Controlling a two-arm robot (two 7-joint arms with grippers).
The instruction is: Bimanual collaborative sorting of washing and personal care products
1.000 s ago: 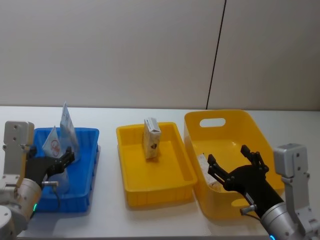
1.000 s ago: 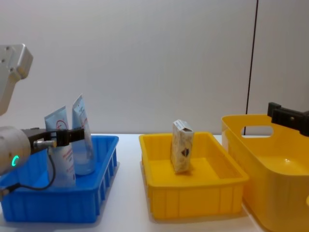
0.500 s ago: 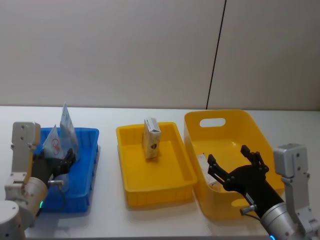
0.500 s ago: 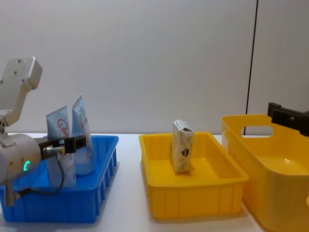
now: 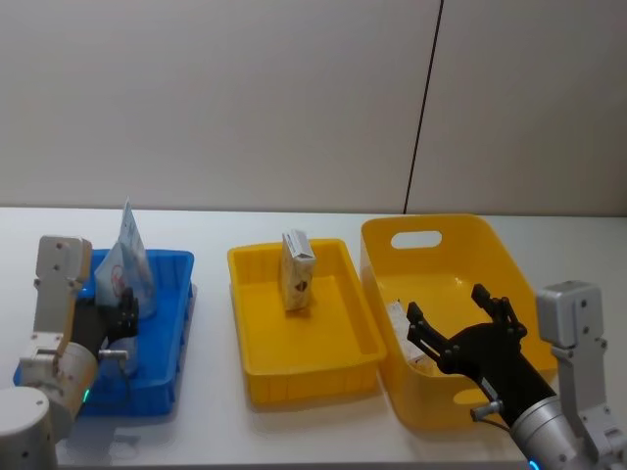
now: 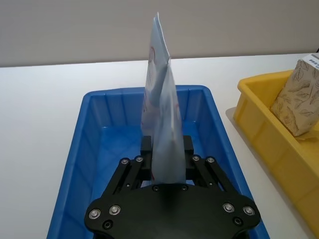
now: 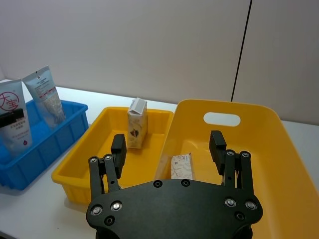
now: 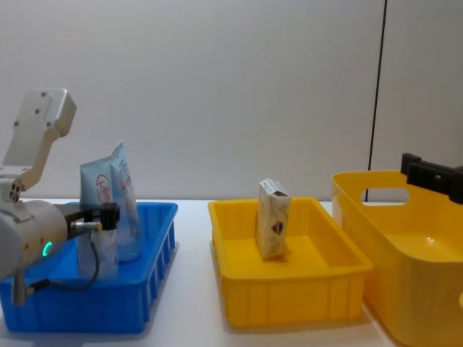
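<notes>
In the blue tray [image 5: 162,338] at the left, my left gripper [image 5: 121,315] is closing on an upright pale squeeze tube with red print [image 8: 100,211]. The wrist view shows this tube [image 6: 165,142] edge-on between the fingers [image 6: 145,148]. A second tube [image 8: 124,194] stands just behind it in the same tray. A cream carton with a dark logo [image 5: 298,272] stands upright in the yellow tray [image 5: 294,377]. Another carton [image 7: 181,167] lies inside the tall yellow basket [image 5: 446,245]. My right gripper [image 7: 168,143] hangs open over the basket's near side, holding nothing.
The three containers stand in a row on the white table [image 5: 216,431]: blue tray, yellow tray, yellow basket with a handle hole [image 5: 415,238]. A grey wall closes the far side. Bare table lies in front of the trays and between the blue and yellow trays.
My left arm has swung a little, turning the tube between its fingers closer to the rear tube. The right arm and both cartons have not moved.
</notes>
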